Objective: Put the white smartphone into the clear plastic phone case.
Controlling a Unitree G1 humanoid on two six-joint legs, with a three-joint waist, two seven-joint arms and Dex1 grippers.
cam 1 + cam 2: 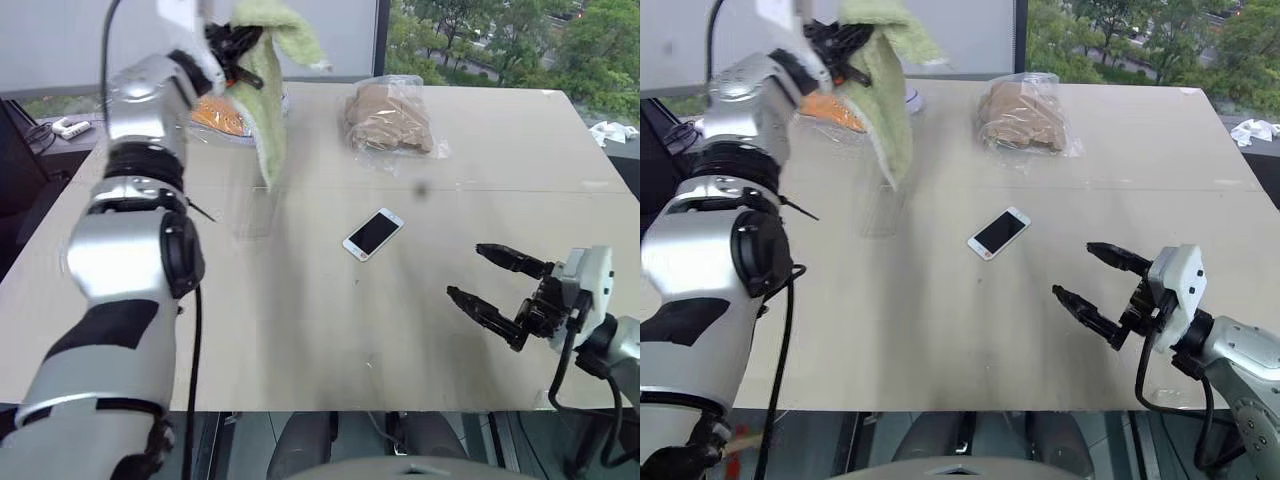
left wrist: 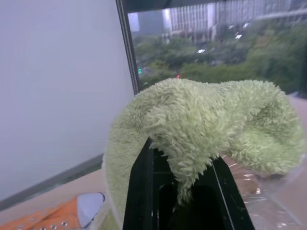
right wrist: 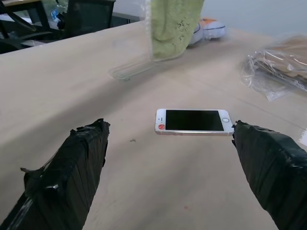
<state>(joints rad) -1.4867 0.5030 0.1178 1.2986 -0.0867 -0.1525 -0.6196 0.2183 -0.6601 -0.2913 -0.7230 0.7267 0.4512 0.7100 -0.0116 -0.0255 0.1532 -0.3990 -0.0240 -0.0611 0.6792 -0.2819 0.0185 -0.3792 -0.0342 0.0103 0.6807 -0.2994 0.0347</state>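
1. Across the room, a wide pale beige wooden table (image 1: pixel 300 350) is stretching toward tall windows showing green trees.
2. Over its far left part, the left gripper (image 1: pixel 235 50) is clamping a fuzzy light-green cloth (image 1: pixel 268 100), which is hanging above the clear plastic phone case (image 3: pixel 136 67).
3. Far back, a crinkly clear bag of tan material (image 1: pixel 390 120) is lying beside an orange shoe (image 1: pixel 218 117).
4. Near the right edge, the right gripper (image 1: pixel 490 280) is hovering with fingers spread wide.
5. Mid-table, the white smartphone (image 1: pixel 373 233) is lying flat, black screen up, well apart from the case.
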